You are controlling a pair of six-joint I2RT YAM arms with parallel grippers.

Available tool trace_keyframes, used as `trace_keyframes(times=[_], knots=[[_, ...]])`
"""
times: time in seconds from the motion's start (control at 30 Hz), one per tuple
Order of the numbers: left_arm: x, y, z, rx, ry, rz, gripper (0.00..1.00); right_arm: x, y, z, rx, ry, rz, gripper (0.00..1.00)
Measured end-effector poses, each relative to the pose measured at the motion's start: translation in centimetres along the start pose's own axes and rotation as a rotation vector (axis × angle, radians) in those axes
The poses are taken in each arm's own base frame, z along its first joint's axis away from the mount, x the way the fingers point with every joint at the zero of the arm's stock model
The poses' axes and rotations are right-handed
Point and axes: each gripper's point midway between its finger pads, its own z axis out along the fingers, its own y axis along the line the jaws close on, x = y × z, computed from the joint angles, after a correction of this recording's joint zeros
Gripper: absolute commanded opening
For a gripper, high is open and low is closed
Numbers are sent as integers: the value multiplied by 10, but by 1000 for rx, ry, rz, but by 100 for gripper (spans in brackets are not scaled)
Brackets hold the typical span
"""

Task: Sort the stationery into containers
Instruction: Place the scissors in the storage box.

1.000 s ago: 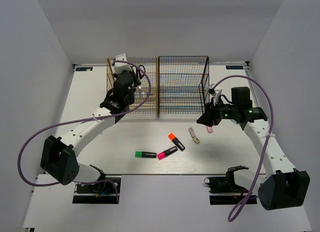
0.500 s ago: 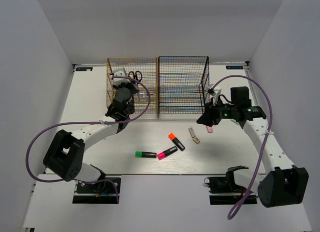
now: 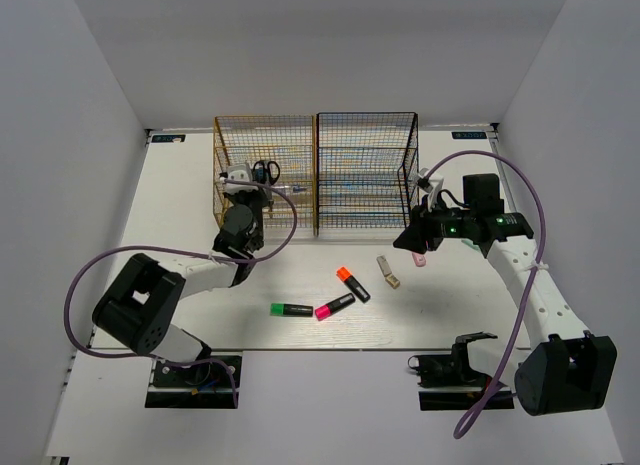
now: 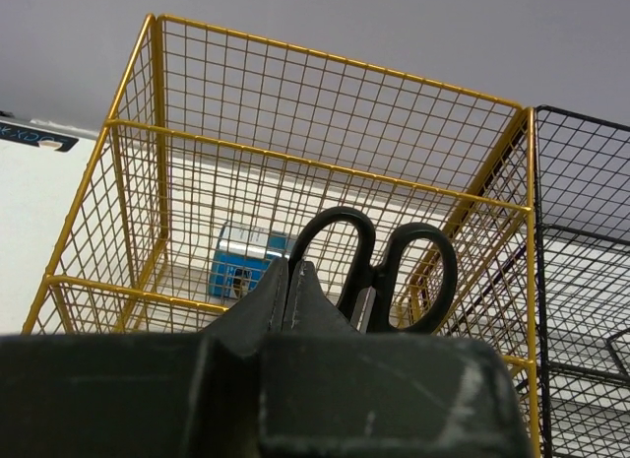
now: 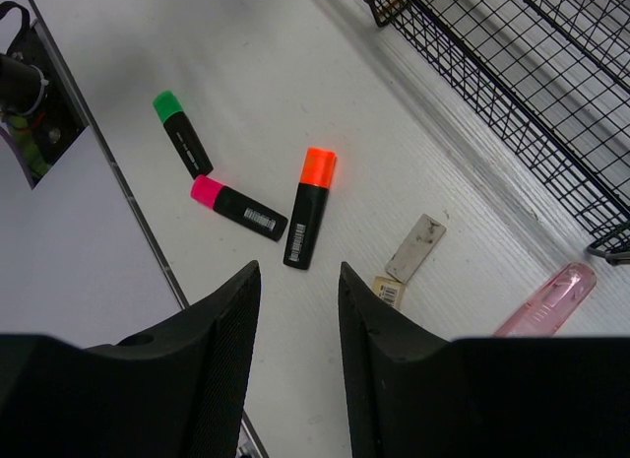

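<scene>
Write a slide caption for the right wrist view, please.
Open right hand faces green highlighter, pink highlighter and orange highlighter; black rack beyond.

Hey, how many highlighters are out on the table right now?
3. The green highlighter lies leftmost, the pink highlighter close on its right, the orange highlighter just beyond the pink one. More could be hidden in the yellow rack or black rack.

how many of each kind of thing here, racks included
highlighters: 3
scissors: 1
blue tub: 1
beige pieces: 2
pink piece: 1
wire racks: 2
teal piece: 1
clear blue-tipped thing: 1
total: at least 12
</scene>
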Motion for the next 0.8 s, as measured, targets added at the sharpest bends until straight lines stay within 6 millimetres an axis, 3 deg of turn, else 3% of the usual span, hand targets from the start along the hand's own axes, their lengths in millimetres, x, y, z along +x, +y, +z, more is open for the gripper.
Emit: trace_keyframes(times=[0.13,0.17,0.23,0.33,0.43,0.47,0.8], knots=[[0,2,-3,10,-15,-13,7,0,1,0,-9,-3,2,41],[1,3,-4,11,-15,-14,19,0,2,0,-10,-3,2,41],[3,4,-6,14,-15,-17,20,0,2,0,-11,-4,2,43],[8,8,-10,12,-6,-12,35,0,1,-1,-11,-5,4,43],[10,10,-13,12,-4,-14,37,-1,1,-1,-12,-6,5,43],[10,10,-14,12,-4,-15,44,-1,1,-1,-12,-7,4,43],[-10,9,-16,26,-45,-49,64,-1,2,-1,-17,-8,5,43]])
